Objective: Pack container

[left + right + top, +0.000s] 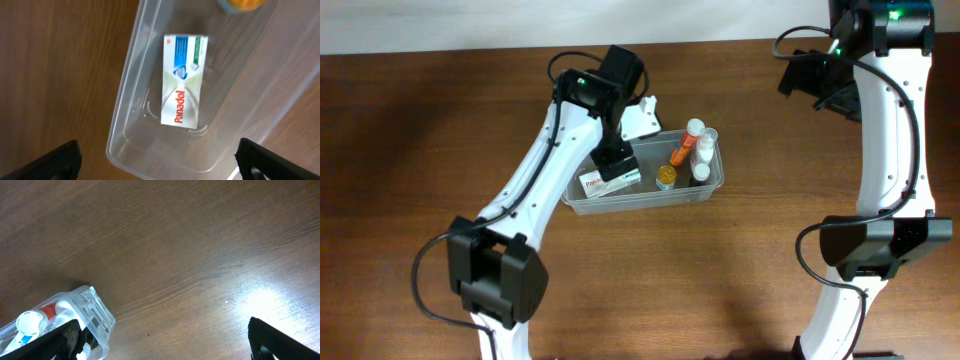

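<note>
The clear plastic container (650,200) stands at the table's middle. A white Panadol box (603,183) lies flat in its left end. At its right end are an orange, white-capped bottle (692,137), a white bottle (706,150), a small dark-capped bottle (701,173) and an amber jar (665,177). My left gripper (617,163) hovers over the left end, open and empty. In the left wrist view the box (182,80) lies below the open jaws (157,162), inside the container (125,95). My right gripper (817,82) is open and empty, high at the far right.
The right wrist view shows bare wood under the open jaws (167,342), with the container's labelled corner (95,310) and bottle caps (30,322) at the lower left. The brown wooden table (770,250) surrounds the container.
</note>
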### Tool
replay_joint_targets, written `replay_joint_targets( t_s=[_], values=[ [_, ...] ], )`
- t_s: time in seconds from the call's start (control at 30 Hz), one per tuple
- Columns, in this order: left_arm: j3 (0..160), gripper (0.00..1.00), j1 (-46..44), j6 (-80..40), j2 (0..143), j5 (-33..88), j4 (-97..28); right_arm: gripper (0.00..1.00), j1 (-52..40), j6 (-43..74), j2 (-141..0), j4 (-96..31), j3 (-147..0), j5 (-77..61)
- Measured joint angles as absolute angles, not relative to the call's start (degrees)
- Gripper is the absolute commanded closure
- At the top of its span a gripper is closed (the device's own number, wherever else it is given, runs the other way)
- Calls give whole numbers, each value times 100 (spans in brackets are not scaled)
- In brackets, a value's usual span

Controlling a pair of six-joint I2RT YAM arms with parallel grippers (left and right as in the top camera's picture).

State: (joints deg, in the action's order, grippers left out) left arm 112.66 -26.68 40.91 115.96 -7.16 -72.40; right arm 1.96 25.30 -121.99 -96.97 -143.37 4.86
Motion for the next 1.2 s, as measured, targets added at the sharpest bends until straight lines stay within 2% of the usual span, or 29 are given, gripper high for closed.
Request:
replay_joint_targets(
  t_s=[0.2, 0.33, 0.6, 0.87, 0.97, 1.1, 1.13, 1.17, 1.2],
  values=[
    [11281, 1, -2589, 2884, 10586, -711, -7118, 2, 196, 2534, -12202, -9699, -14337, 486],
    [11349, 1, -2300, 1448, 9751, -740, -7883, 1, 196, 2530, -12199, -9697, -14337, 486],
    [11349, 1, -2311, 996, 9664, -738, -9070, 2, 196, 2528, -12199, -9697, -14337, 486],
    [11347, 1, -2112, 408, 9664, -613, -9358, 2, 196, 2532, -12202, -9699, -14337, 486],
    [11043, 1, -1946, 318, 9574, -521, -8680, 2, 196, 2534, -12202, -9690, -14337, 489],
    [9164, 1, -1752, 331, 8466, -342, -6084, 2, 196, 2530, -12202, -9697, -14337, 486],
    [8989, 1, -1747, 344, 8342, -338, -5916, 2, 196, 2530, -12202, -9686, -14337, 491],
    [7950, 1, -1732, 362, 7677, -296, -4584, 2, 196, 2530, -12202, -9690, -14337, 486],
    [7518, 1, -1732, 364, 7402, -283, -3970, 2, 196, 2530, -12199, -9686, -14337, 491]
  ],
)
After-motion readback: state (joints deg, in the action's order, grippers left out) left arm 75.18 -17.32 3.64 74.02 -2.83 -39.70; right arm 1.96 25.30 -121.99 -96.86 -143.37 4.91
